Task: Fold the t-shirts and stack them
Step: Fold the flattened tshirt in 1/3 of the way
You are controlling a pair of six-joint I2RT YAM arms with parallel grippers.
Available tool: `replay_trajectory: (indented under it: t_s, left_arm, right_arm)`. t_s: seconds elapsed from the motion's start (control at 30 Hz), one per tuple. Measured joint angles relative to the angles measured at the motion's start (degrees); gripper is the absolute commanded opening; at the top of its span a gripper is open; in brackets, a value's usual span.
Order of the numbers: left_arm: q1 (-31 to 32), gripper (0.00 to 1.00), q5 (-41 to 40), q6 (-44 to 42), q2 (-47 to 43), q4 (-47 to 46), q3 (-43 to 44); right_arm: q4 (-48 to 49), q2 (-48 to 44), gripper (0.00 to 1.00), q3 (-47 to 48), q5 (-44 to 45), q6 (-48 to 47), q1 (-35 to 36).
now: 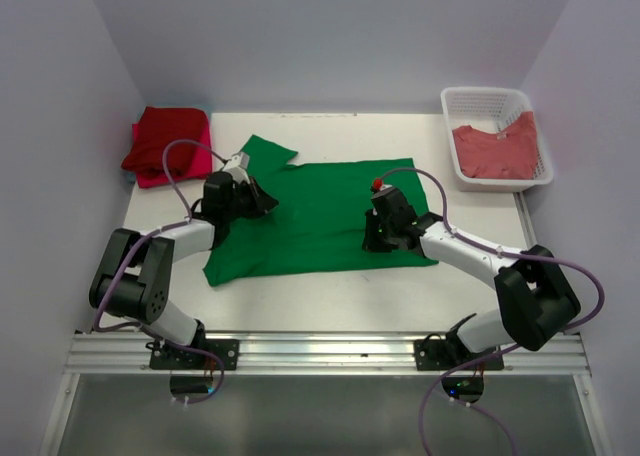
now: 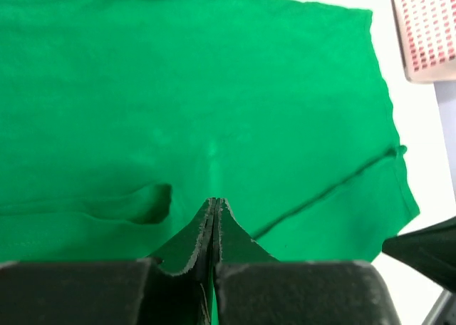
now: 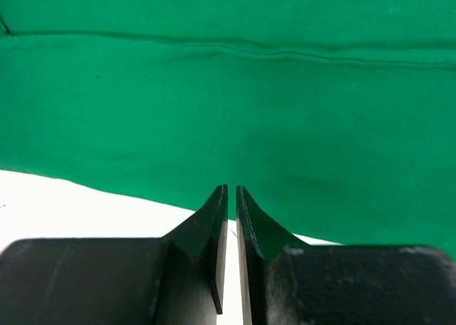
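Note:
A bright green t-shirt (image 1: 320,211) lies spread flat in the middle of the table. It fills the left wrist view (image 2: 214,75) and the right wrist view (image 3: 228,104). My left gripper (image 1: 266,203) is at the shirt's left side, with its jaws pressed together (image 2: 215,200) above the green cloth; a faint crease runs from the tips. My right gripper (image 1: 373,242) is at the shirt's near right hem. Its jaws (image 3: 231,188) stand a thin slit apart with green cloth and white table showing between them. Folded red and pink t-shirts (image 1: 168,144) lie at the back left.
A white lattice basket (image 1: 480,94) stands at the back right with a salmon-red t-shirt (image 1: 495,148) in it; its corner shows in the left wrist view (image 2: 427,33). White walls close in the table's left, back and right. A metal rail runs along the near edge.

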State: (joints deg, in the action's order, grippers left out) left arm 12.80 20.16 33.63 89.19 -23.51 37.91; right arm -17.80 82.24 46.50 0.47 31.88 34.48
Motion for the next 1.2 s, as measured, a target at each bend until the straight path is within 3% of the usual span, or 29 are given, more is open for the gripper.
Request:
replay_trajectory:
  t_s: [0.33,0.67,1.2]
  left_arm:
    - [1.31,0.00,0.50,2.01,-0.04,5.75,-0.63]
    - [1.60,0.00,-8.20,5.33,-1.05,14.67,-0.85]
    - [1.64,0.00,-6.38,5.81,10.38,3.63,2.45]
  right_arm:
    - [0.28,0.42,0.11,-0.04,0.00,0.02,0.00]
    - [0.31,0.66,0.11,-0.22,0.04,0.04,0.00]
    - [0.48,0.76,0.10,-0.31,0.04,0.02,0.00]
